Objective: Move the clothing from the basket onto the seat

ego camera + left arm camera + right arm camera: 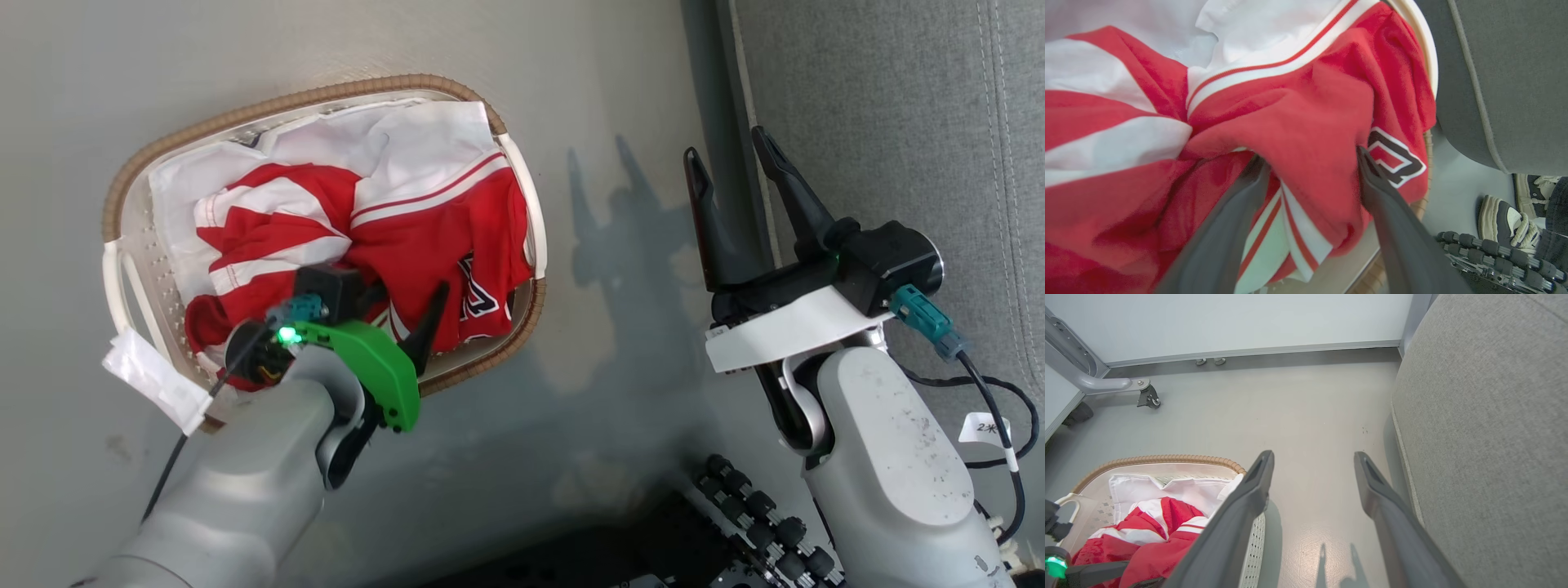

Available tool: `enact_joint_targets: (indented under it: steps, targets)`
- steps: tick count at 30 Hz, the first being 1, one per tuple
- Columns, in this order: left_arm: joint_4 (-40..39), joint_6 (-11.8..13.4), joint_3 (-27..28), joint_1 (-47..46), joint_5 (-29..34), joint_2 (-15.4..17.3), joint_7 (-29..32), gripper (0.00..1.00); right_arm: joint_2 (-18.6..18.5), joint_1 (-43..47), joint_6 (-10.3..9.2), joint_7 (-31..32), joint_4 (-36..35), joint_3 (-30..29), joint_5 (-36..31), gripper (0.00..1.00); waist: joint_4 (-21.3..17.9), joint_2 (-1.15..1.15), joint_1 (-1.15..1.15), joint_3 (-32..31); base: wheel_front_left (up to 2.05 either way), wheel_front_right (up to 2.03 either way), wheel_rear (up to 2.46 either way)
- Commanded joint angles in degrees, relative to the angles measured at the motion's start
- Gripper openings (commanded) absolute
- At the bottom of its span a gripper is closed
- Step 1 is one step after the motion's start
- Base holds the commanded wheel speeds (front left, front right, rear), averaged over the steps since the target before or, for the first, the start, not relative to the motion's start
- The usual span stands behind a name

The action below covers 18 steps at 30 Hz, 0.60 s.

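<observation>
One basket (269, 102), one seat (898, 122), two pincers (1310, 157) (726, 140)

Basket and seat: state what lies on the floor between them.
In the head view, the stretch between the basket and the seat is bare grey floor; the open right gripper hovers above it.

Pale grey right forearm (890, 441), white wrist bracket (375, 359), dark-fingered right tool (726, 143), teal connector (922, 314), black cable (986, 392).

I see red clothing (424, 253) with white stripes and a navy-and-white numeral; the basket (326, 90) is white, dotted with holes, brown-rimmed; the seat (898, 122) is grey weave, the floor (620, 82) pale grey.
</observation>
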Motion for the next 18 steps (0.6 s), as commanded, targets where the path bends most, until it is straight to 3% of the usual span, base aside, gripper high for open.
enact_joint_targets:
  steps: [1, 4, 12, 13, 14, 16, 18]
  targets:
    - [-0.2, -0.1, 0.5, -1.8, 0.0, 0.4, 0.0, 1.0, -0.2, -0.9, -0.04, -0.3, -0.5, 0.2, -0.2, 1.0, -0.6, 0.0, 0.0, 0.9, 0.0, 0.0, 0.0]
    - [-0.1, -0.1, 1.1, -2.2, -0.2, 0.4, 0.0, 1.0, -0.2, -0.7, -0.04, -0.3, -1.2, 0.4, 0.2, 1.0, -0.9, 0.0, 0.0, 1.4, 0.0, 0.0, 0.0]
    - [-1.1, -0.1, -3.5, -3.1, -3.1, 0.9, 0.0, 1.0, -0.2, -0.6, -0.04, -0.3, -1.9, 0.6, 0.8, 1.0, -1.6, 0.0, 0.0, 2.3, 0.0, 0.0, 0.0]
    - [-1.2, -0.1, -4.2, -3.4, -3.3, 1.0, 0.0, 0.95, -0.2, -0.7, -0.04, -0.3, -1.9, 0.7, 0.8, 1.0, -1.6, 0.0, 0.0, 2.4, 0.0, 0.0, 0.0]
    - [-1.2, -0.1, -4.5, -3.6, -3.7, 1.1, 0.0, 0.51, -0.2, -0.8, -0.04, -0.3, -2.0, 0.8, 1.0, 1.0, -1.6, 0.0, 0.0, 2.5, 0.0, 0.0, 0.0]
    - [-1.6, -0.1, -5.0, -4.0, -4.2, 1.2, 0.0, 0.0, -0.2, -0.9, -0.04, -0.3, -2.0, 1.0, 1.2, 1.0, -1.6, 0.0, 0.0, 2.5, 0.0, 0.0, 0.0]
    - [-2.2, -0.1, -5.4, -4.2, -4.3, 1.2, 0.0, 0.0, -0.2, -1.0, -0.04, -0.3, -2.1, 0.9, 1.1, 1.0, -1.5, 0.0, 0.0, 2.4, 0.0, 0.0, 0.0]
